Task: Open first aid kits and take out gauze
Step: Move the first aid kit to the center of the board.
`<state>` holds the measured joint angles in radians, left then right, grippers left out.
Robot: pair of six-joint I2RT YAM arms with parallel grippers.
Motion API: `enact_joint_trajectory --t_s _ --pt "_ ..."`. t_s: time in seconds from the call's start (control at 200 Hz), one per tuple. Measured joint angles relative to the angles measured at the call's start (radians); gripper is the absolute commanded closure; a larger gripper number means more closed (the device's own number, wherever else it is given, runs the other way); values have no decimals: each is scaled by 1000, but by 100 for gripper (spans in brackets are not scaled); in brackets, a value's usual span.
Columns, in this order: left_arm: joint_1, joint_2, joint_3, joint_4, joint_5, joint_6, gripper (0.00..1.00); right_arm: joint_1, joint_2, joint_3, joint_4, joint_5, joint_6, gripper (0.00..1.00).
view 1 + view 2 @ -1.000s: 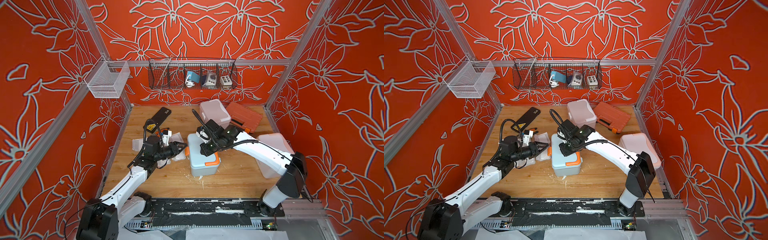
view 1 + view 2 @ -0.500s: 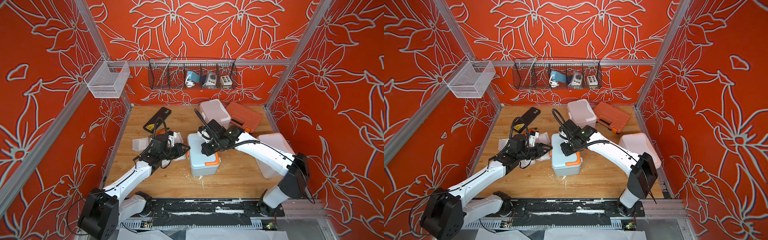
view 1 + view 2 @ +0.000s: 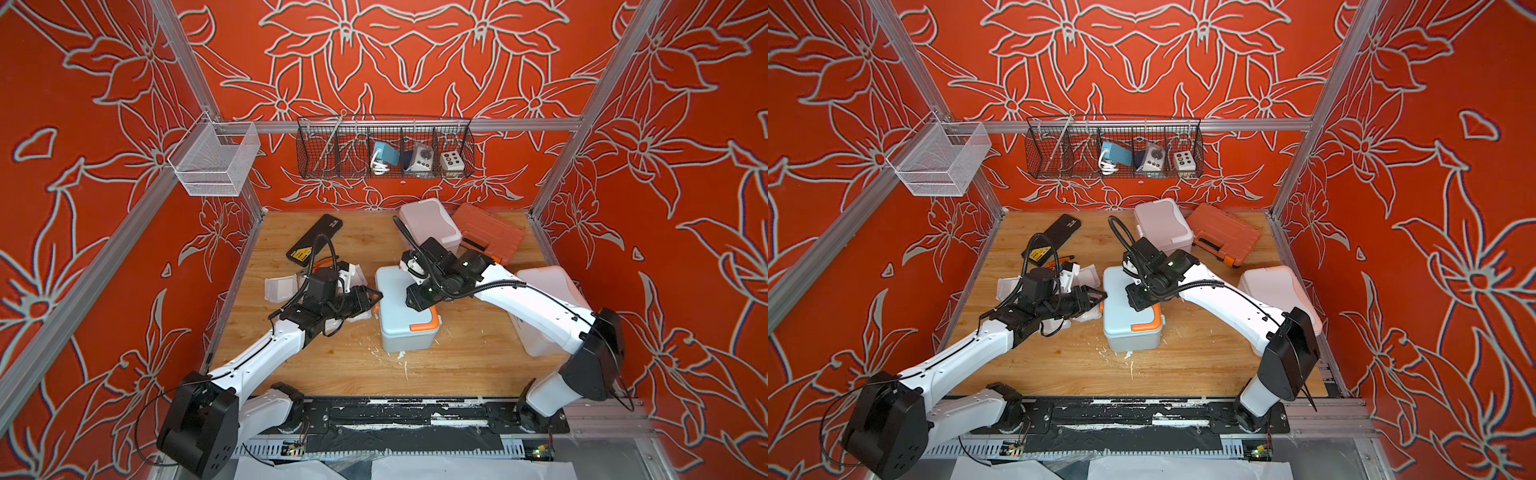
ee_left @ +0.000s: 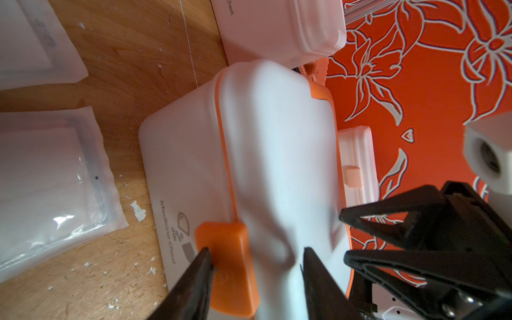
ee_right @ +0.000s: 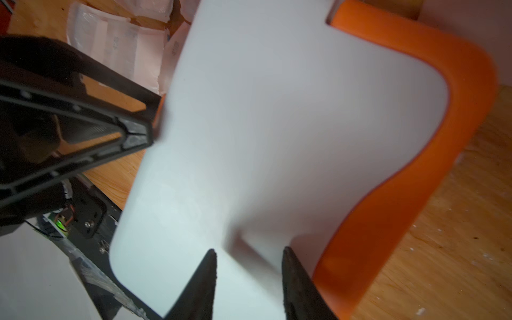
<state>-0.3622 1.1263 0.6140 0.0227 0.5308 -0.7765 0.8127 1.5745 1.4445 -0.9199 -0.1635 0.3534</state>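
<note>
The pale blue-grey first aid kit (image 3: 405, 316) (image 3: 1129, 320) with orange trim stands closed at mid-table. My left gripper (image 3: 372, 297) (image 4: 256, 257) is open at its left side, one finger against the orange latch (image 4: 224, 263) and the other over the lid. My right gripper (image 3: 415, 297) (image 5: 248, 255) hovers open just above the lid (image 5: 277, 124), beside the orange handle (image 5: 415, 166). Wrapped gauze pads (image 3: 282, 289) (image 4: 50, 180) lie left of the kit. The pink kit (image 3: 430, 224) and the white kit (image 3: 548, 291) are closed.
A flat orange tool case (image 3: 488, 235) lies at the back right and a long black case (image 3: 316, 241) at the back left. A wire basket (image 3: 384, 147) with small devices hangs on the back wall. White crumbs dot the wooden floor (image 3: 353, 365).
My left gripper has barely moved at the kit's side. Both grippers' jaws have widened. The right gripper has stayed over the lid.
</note>
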Motion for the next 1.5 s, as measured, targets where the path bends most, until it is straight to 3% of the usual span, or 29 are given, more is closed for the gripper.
enact_joint_trajectory --t_s 0.165,0.661,1.151,1.501 --pt "-5 -5 14 -15 6 10 37 -91 -61 -58 -23 5 -5 43" --pt "-32 42 13 24 5 -24 37 -132 -90 -175 101 -167 31 49" --pt "-41 115 32 55 -7 -35 37 -163 -47 -153 143 -179 55 50" --pt "24 266 145 97 -32 -27 37 -220 63 -74 246 -195 53 50"
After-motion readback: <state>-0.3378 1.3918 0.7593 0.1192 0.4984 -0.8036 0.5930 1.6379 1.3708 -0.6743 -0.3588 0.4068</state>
